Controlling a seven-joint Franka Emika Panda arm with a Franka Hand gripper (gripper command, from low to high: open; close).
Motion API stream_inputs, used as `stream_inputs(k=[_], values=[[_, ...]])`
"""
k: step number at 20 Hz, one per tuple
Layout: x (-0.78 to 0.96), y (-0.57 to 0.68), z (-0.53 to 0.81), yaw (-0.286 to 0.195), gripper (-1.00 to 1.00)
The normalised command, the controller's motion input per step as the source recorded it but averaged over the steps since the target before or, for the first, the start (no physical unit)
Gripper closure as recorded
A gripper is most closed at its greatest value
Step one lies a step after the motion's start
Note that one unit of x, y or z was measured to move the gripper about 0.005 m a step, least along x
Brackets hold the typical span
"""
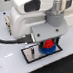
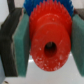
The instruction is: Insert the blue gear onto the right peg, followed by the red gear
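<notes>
Starting at the exterior view's left, a black cable (image 1: pixel 7 41) runs across the white table (image 1: pixel 13 67) toward the arm. Next comes the grey black-edged plate (image 1: pixel 31 54), lying flat on the table. Further right, the gripper (image 1: pixel 47 43) hangs over the plate's far end with the red gear (image 1: pixel 48 43) between its fingers — the blue gear (image 1: pixel 47 50) sits flat on the plate directly beneath it. Whether the two gears touch cannot be told; the right peg is hidden under them.

The wrist view is closer: teal pads (image 2: pixel 21 44) press on both sides of the red gear (image 2: pixel 48 45) — pinching it by its toothed rim, centre hole visible. Blue teeth (image 2: pixel 37 6) peek from behind it.
</notes>
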Motion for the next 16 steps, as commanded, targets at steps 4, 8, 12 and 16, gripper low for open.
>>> stream_inputs(k=[4,8,12,16], values=[[0.15,0.01,0.02,0.000,-1.00],[0.11,0.05,-0.08,0.000,-1.00],[0.13,0.01,-0.01,0.000,1.00],[0.05,0.10,0.31,0.000,-1.00]])
